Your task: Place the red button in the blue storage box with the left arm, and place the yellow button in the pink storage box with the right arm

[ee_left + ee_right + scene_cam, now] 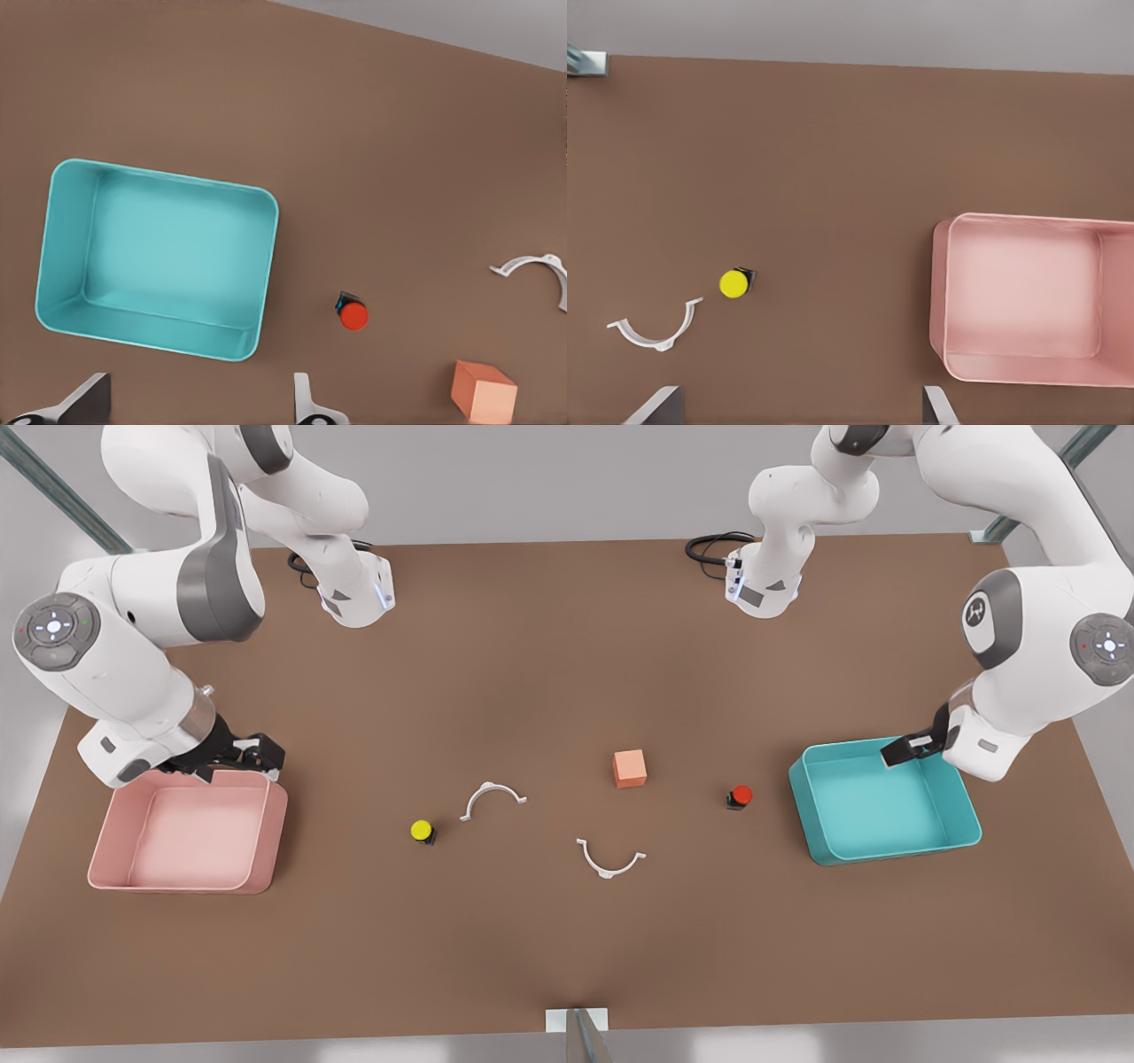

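1. The left hand point(905, 749) hangs over the far rim of the blue storage box point(886, 849) at the front view's right. Its fingers point(306, 403) are cut off at the frame edge in the left wrist view, set wide apart with nothing between them.
2. The right hand point(257, 755) sits above the far corner of the pink storage box point(182, 881) at the front view's left. Its fingers point(935, 405) are also cropped, spread and gripping nothing.
3. On the open desk point(567, 957), the red button point(740, 796) stands just beside the blue box, clear of its wall.
4. The yellow button point(423, 831) stands well apart from the pink box, toward the middle.
5. An orange cube point(630, 768) rests between the buttons, nearer the red one.
6. Two white curved clips lie there too: one point(493, 797) near the yellow button, the other point(610, 859) closer to the front edge.
7. Both boxes show bare floors, nothing inside either.
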`<action>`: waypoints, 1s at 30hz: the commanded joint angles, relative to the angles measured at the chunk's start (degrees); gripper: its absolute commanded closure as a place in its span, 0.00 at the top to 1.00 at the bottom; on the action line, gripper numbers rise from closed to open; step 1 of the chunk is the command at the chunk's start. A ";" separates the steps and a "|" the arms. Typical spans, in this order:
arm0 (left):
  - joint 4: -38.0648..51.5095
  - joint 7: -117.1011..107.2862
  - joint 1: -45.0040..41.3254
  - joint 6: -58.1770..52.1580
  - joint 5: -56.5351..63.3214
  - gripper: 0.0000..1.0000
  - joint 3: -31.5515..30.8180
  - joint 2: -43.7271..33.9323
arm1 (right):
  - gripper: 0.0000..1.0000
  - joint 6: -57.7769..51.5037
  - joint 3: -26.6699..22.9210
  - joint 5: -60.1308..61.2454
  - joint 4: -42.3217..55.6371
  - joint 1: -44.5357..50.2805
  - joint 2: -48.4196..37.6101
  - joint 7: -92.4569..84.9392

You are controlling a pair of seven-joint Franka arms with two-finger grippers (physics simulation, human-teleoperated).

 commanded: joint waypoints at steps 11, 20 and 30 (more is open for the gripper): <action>-19.27 10.18 -17.20 33.91 -1.64 1.00 -0.08 9.46 | 1.00 17.69 5.42 -2.45 -0.08 10.99 21.41 8.33; -34.14 11.67 -14.57 54.49 -1.64 1.00 0.09 12.18 | 1.00 30.62 5.60 -7.81 -11.68 8.35 26.87 9.74; -37.48 11.50 -14.47 54.84 -1.73 1.00 0.01 14.82 | 1.00 35.10 10.78 -8.25 -20.91 2.29 23.79 11.59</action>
